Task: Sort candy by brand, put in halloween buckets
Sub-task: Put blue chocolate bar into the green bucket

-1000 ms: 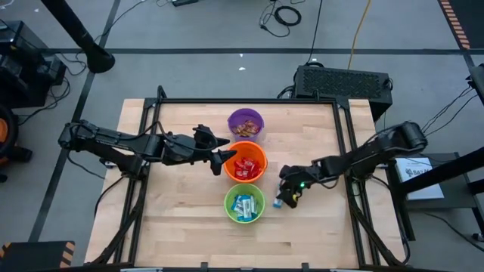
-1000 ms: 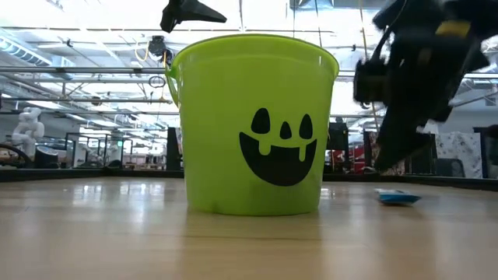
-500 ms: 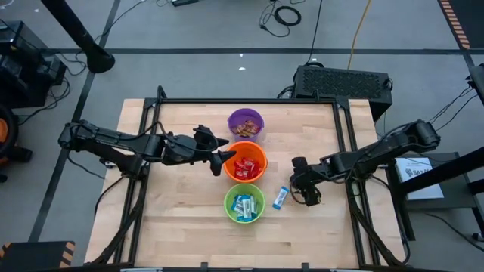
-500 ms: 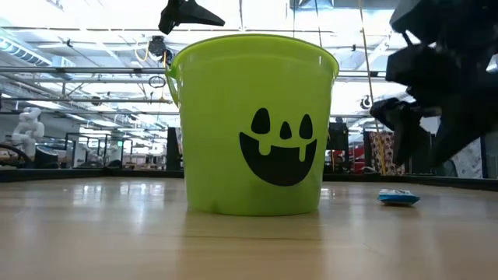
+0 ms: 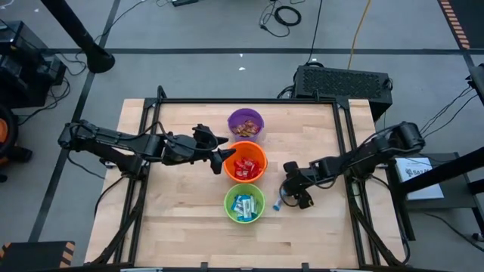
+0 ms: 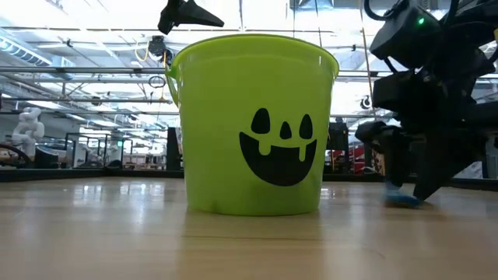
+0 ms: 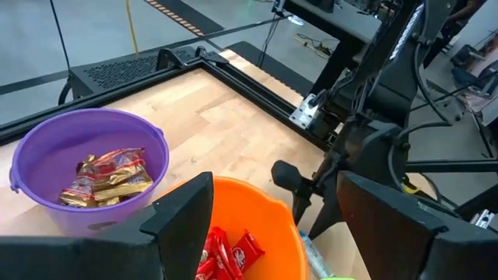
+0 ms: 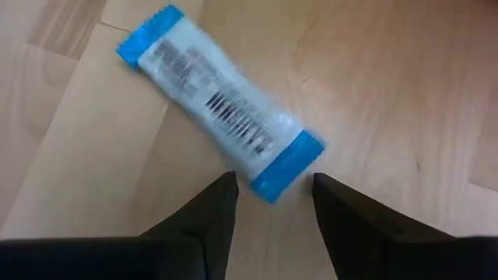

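Note:
Three halloween buckets stand in a row mid-table: purple (image 5: 246, 123) with brown-wrapped candy, orange (image 5: 246, 162) with red candy, green (image 5: 244, 204) with blue-and-white candy. One blue-and-white candy (image 8: 218, 105) lies flat on the wood just right of the green bucket (image 6: 253, 124). My right gripper (image 8: 272, 190) is low over it, pointing steeply down, open, one finger on each side of the wrapper's near end. My left gripper (image 5: 221, 160) hangs open and empty above the orange bucket's left rim.
A black frame rail (image 5: 249, 100) borders the table's far edge and both sides. Bare wood (image 5: 318, 234) lies right of and in front of the green bucket. My right arm (image 7: 366, 132) reaches in low from the table's right side.
My right gripper drew back toward the table's right edge, rolled its wrist, then returned left and down over the loose candy. The candy has stayed where it lay.

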`<action>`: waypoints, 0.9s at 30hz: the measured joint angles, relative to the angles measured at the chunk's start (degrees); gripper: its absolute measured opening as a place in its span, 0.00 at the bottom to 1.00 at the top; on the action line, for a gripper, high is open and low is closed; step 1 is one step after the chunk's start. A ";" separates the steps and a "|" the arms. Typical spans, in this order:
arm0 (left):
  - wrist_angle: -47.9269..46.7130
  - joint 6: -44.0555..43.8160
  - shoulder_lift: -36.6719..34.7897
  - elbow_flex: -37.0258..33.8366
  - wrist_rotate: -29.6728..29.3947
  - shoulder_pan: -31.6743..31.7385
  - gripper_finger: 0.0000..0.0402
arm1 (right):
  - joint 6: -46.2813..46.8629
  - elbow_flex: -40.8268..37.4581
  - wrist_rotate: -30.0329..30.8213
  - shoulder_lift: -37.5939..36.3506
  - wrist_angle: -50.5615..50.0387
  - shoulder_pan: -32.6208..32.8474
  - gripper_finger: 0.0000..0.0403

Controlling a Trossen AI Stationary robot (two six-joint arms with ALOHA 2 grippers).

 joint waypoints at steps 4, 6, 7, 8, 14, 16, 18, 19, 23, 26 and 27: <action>0.00 -0.04 0.00 0.00 0.00 0.00 0.69 | 0.01 0.17 -2.03 0.87 0.03 0.09 0.37; 0.02 -0.04 -0.02 0.00 -0.02 -0.02 0.69 | 0.07 0.14 -2.22 0.84 0.15 0.23 0.33; 0.01 -0.11 0.00 0.00 -0.04 0.00 0.69 | 0.51 0.11 -2.28 0.61 0.13 0.25 0.30; 0.02 -0.19 -0.01 0.00 -0.05 0.00 0.69 | 1.17 0.04 -2.39 0.40 0.11 0.25 0.27; 0.02 -1.42 0.00 0.00 -0.11 0.00 0.69 | 5.84 -0.12 -4.94 -0.72 -0.50 0.29 0.14; 0.00 -1.44 0.00 0.00 -0.11 0.00 0.69 | 7.00 -0.12 -9.20 -1.22 -0.81 0.34 0.11; 0.00 -1.43 -0.01 0.00 -0.11 0.00 0.69 | 9.67 -0.12 -13.59 -1.40 -0.61 0.47 0.09; 0.00 -1.43 -0.02 0.00 -0.11 0.00 0.69 | 11.78 -0.12 -15.97 -1.38 -0.77 0.47 0.08; 0.00 -1.42 0.00 0.00 -0.11 0.00 0.69 | 21.27 -0.12 -23.74 -1.62 -0.25 0.55 0.04; 0.00 -1.27 -0.02 0.00 -0.11 0.00 0.69 | 21.96 -0.11 -20.91 -3.38 2.17 1.27 0.07; -0.01 -1.05 -0.01 0.00 -0.11 0.00 0.69 | 21.18 -0.03 -18.21 -4.07 2.77 1.49 0.10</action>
